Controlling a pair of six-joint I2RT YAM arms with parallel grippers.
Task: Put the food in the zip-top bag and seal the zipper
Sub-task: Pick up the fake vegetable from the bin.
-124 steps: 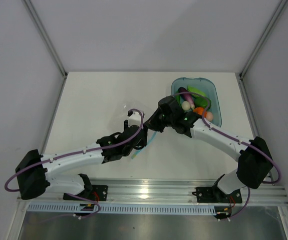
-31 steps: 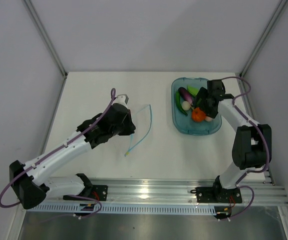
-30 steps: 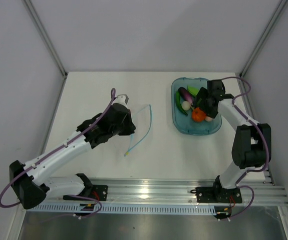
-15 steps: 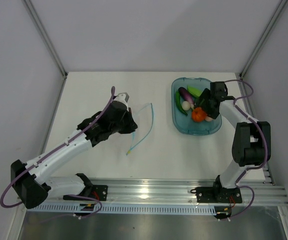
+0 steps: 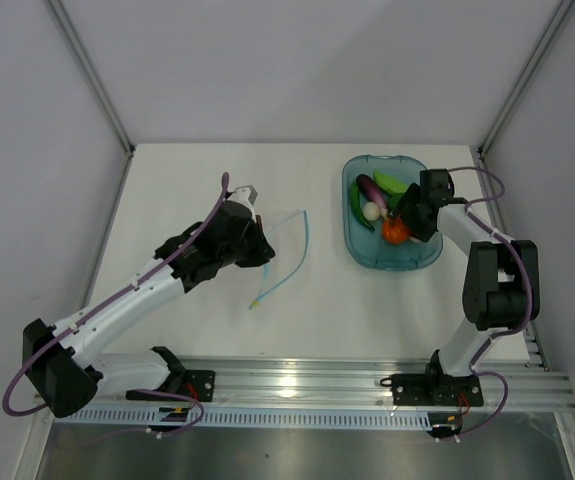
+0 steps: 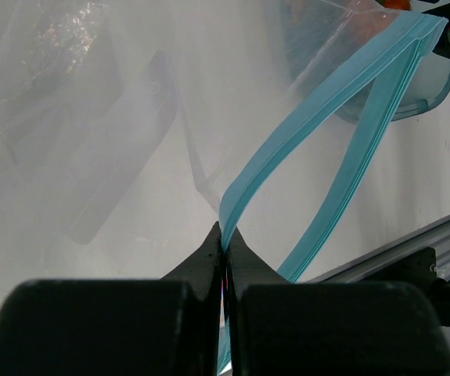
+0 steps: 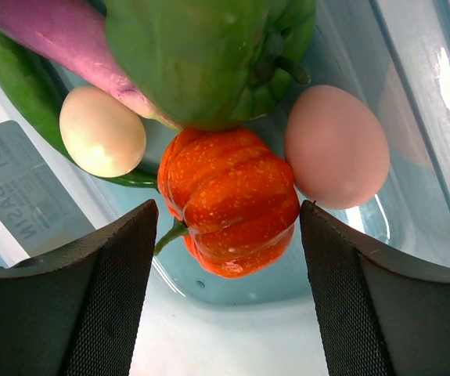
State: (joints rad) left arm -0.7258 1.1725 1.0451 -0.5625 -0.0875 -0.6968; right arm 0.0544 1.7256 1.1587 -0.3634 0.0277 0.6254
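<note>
My R tool [image 7: 226,227] is open, jaws either side of the orange pumpkin [image 7: 232,196] in tray [image 5: 367,258] near table's far-right corner, pumpkin dead centre btwn them; L tool [image 6: 225,244] clenched on zipper [image 6: 326,102]

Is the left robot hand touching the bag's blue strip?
Touching. The left wrist view shows the left gripper shut on the thin light blue zipper strip, pinched between its fingertips.

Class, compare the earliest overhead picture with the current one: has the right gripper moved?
Yes. The right gripper moved rightward: from beside the left gripper at the table's middle to over the blue tray's right half, above the orange pumpkin.
</note>
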